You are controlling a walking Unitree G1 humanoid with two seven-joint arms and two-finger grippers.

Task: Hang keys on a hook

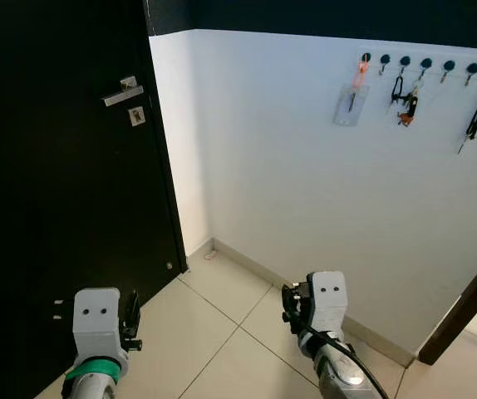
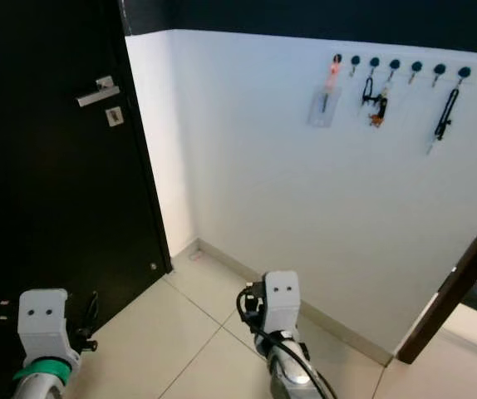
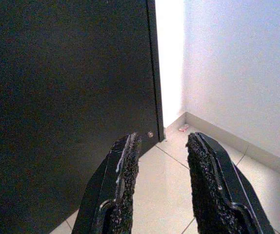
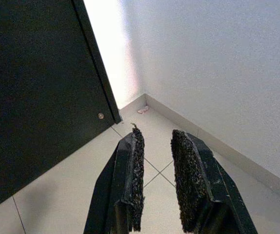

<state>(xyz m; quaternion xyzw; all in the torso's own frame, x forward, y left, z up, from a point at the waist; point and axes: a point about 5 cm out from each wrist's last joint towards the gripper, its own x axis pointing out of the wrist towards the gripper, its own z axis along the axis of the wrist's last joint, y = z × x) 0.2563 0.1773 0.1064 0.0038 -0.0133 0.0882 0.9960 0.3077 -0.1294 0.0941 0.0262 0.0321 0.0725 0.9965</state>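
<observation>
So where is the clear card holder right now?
In the left eye view the clear card holder hangs by an orange strap from the leftmost hook of the hook row, high on the white wall, just left of the key bunch.

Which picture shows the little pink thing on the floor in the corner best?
The right wrist view: the pink scrap lies in plain sight by the skirting, beyond the open right claw. The left wrist view shows it smaller; both eye views show only a faint speck.
</observation>
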